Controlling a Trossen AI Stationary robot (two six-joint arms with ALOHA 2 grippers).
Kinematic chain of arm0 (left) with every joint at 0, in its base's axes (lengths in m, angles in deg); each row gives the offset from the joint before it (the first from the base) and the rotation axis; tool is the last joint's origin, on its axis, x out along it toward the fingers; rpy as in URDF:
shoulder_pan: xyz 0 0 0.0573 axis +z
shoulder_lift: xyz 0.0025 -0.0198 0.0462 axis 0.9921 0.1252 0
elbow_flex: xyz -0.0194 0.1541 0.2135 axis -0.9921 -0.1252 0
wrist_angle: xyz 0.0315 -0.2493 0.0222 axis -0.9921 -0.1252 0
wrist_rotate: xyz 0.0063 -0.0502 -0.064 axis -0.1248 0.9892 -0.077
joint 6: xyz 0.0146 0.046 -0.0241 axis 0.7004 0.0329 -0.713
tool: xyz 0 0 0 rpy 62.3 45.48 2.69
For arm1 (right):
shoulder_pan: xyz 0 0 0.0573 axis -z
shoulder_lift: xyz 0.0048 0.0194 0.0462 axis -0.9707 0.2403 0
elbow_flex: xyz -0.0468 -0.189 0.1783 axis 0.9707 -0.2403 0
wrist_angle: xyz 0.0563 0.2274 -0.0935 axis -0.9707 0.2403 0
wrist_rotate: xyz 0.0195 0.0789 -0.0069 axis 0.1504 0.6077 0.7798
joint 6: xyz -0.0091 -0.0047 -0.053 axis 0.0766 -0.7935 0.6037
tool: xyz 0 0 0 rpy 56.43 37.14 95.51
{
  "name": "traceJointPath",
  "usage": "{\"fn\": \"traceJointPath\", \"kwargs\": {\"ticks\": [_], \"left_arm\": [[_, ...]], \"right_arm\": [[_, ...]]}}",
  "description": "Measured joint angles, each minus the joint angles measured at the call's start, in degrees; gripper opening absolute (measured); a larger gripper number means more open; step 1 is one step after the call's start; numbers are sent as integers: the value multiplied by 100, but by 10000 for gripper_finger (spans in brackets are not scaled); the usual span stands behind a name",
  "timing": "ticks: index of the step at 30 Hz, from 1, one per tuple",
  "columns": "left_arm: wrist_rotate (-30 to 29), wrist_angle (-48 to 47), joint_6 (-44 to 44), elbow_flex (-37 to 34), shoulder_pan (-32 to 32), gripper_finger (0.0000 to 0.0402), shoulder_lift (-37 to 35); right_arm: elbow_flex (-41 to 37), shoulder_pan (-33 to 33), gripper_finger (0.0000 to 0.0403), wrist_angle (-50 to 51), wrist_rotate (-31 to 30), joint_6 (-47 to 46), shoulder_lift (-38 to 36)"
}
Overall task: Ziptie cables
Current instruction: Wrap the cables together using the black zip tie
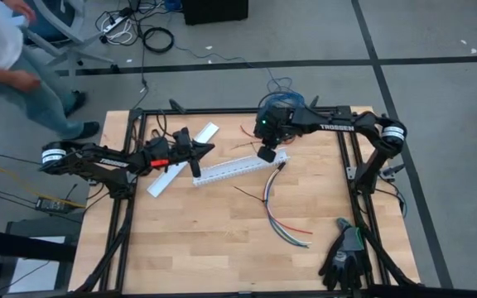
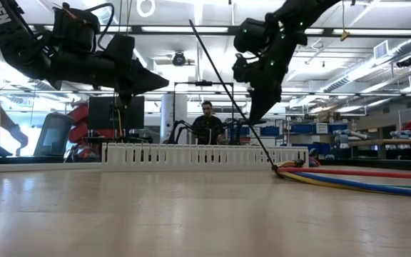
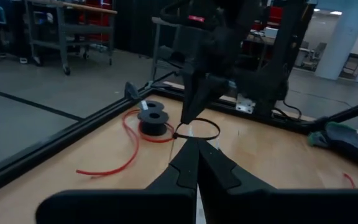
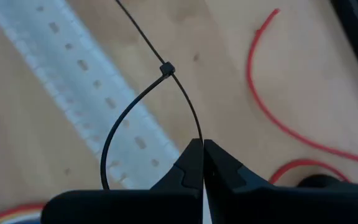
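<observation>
On the wooden table (image 1: 180,240), cables (image 1: 281,217) run lengthwise from the closed right pincer (image 1: 267,154) gripping a looped ziptie (image 4: 143,106).

The surface (image 1: 197,232) is pale wood with a smooth, slightly shiny top, and a black metal frame (image 1: 222,112) runs round its edge. Beside the long white plastic strip (image 1: 238,165) full of little slots, the cables (image 1: 284,228) look like smooth plastic in bright colours, and the thin black zip tie (image 4: 160,81) looks like smooth plastic too. The right hand (image 4: 202,155) and the left hand (image 3: 197,158) are dull black plastic, not shiny.
</observation>
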Motion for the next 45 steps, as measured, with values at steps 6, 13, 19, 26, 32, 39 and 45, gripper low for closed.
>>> {"fn": "traceJointPath", "kwargs": {"ticks": [6,13,19,26,32,39,45], "left_arm": [[-199,-597,191,343,-401,9,0],[-691,-1561,533,948,-901,8,2],[-1092,-1671,514,1133,-1236,8,1],[-1648,-1921,511,1487,-1689,8,359],[-1654,-1930,507,1933,-1972,7,1156],[-1654,-1928,505,2398,-2294,7,1828],[-1650,-1912,506,2586,-2442,7,1967]], "right_arm": [[-290,-357,0,154,-123,-269,-367],[-1174,-785,0,195,-561,-963,-1376],[-2058,-1249,0,271,-848,-1818,-2504],[-2686,-1973,0,413,-964,-2715,-3355],[-2872,-2648,0,406,-1169,-3276,-3389],[-2959,-3366,0,303,-1289,-4012,-3134],[-2959,-3914,0,27,-1461,-4365,-2773]]}}
